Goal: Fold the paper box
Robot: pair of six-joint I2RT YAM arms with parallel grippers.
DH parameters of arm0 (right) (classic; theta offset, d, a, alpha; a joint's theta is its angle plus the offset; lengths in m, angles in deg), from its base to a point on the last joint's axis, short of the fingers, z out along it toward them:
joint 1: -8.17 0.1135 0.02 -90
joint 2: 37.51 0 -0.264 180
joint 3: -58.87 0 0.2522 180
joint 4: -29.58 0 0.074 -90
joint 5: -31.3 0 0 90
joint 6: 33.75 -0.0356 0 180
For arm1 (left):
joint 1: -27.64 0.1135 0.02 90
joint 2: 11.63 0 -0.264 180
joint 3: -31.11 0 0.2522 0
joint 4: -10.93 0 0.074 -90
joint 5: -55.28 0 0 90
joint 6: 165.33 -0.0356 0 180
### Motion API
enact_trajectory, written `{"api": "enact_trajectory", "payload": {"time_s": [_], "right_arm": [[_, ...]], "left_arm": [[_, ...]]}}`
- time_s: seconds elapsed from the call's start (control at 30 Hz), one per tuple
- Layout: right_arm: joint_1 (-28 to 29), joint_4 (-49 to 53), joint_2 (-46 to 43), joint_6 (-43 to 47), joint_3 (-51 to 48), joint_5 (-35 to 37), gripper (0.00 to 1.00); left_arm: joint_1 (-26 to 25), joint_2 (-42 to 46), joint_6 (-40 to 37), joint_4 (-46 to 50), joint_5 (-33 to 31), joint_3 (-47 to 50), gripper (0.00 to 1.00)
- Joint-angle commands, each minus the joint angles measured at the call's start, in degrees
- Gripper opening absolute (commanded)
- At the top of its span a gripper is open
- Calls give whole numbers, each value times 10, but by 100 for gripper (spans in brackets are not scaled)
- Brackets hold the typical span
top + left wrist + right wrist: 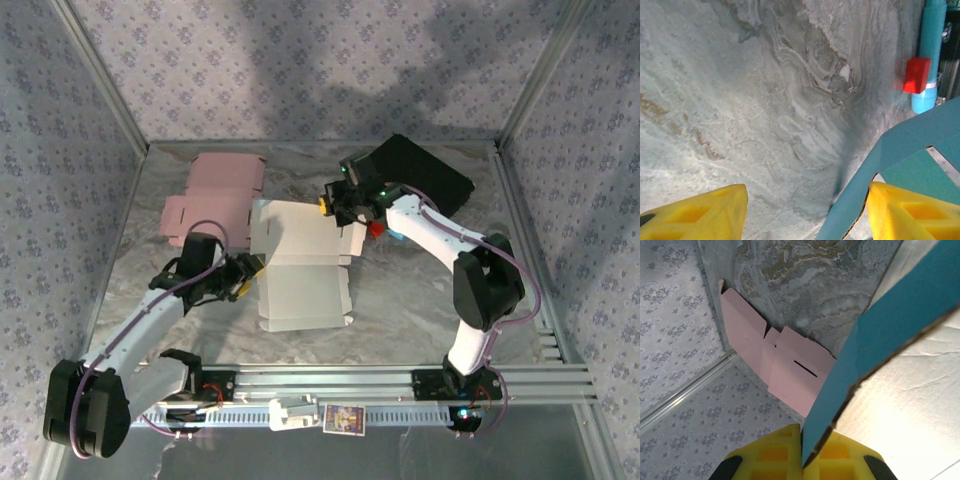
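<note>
The paper box (300, 272), white in the top view and teal on its other face, lies partly folded at the table's middle. My right gripper (340, 205) is at the box's far edge. In the right wrist view its yellow fingers (775, 457) are shut on the thin edge of a teal panel (880, 325). My left gripper (247, 272) is at the box's left edge. It is open, its yellow fingertips (700, 212) wide apart. A raised teal flap (900, 145) stands just inside the right fingertip, with bare table between the two.
A flat pink box blank (213, 198) lies at the back left by the wall, also in the right wrist view (785, 360). A black sheet (425, 175) lies at the back right. Patterned walls enclose the marbled table (420, 290). A red block (916, 75) on the table near the right arm is ahead of my left gripper.
</note>
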Motion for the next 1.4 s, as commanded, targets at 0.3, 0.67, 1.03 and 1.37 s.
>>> {"api": "enact_trajectory", "payload": {"time_s": [0.3,0.67,1.03,1.37], "right_arm": [[-17,1,0,33,13,-14,0],[-16,40,15,129,0,-53,0],[0,-58,33,159,-47,-69,0],[-7,-133,45,164,-83,-95,0]], "left_arm": [[3,73,-89,116,-28,18,58],[51,4,-355,51,-78,-100,29],[31,-4,-455,-115,-36,0,43],[-45,-37,-406,-133,-56,10,44]]}}
